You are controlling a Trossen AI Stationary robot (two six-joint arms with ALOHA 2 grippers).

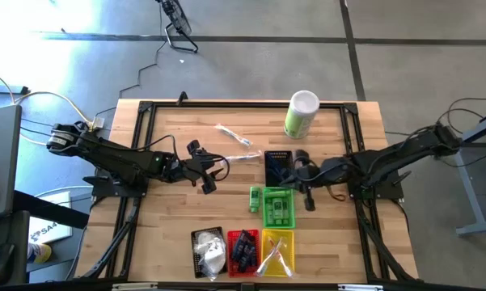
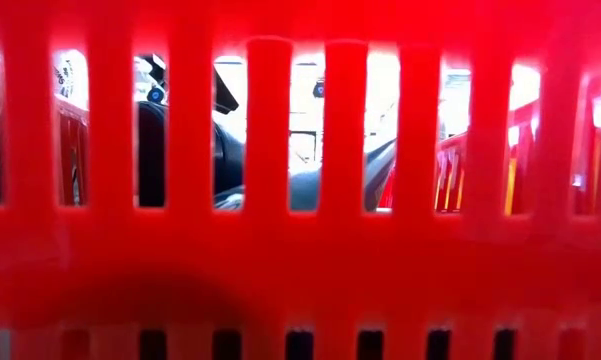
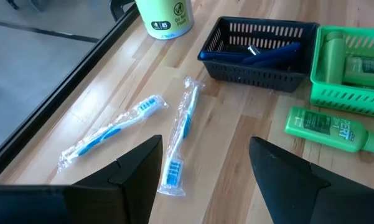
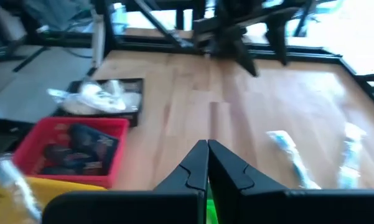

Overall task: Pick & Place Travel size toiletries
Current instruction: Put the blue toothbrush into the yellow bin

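Note:
Two thin clear-wrapped toothbrushes (image 3: pixel 109 132) (image 3: pixel 180 134) lie flat on the wood, also seen in the high view (image 1: pixel 226 133) (image 1: pixel 243 155). A small green bottle (image 3: pixel 327 127) (image 1: pixel 254 199) lies on its side next to the green basket (image 3: pixel 355 68). Dark blue tubes lie in a black basket (image 3: pixel 258 53). My left gripper (image 3: pixel 205 155) (image 1: pixel 206 171) is open and hovers near the closer toothbrush, touching nothing. My right gripper (image 4: pixel 207 163) (image 1: pixel 306 194) is shut, holds nothing, and is moving high above the green basket's far end.
The tall green-and-white canister (image 1: pixel 301 113) stands near the far edge. A black basket of white pouches (image 1: pixel 209 252), a red basket (image 1: pixel 243 250) and a yellow basket (image 1: pixel 278 252) line the near edge. The red basket's wall (image 2: pixel 300 270) blocks the low view. Bare wood lies left of the toothbrushes.

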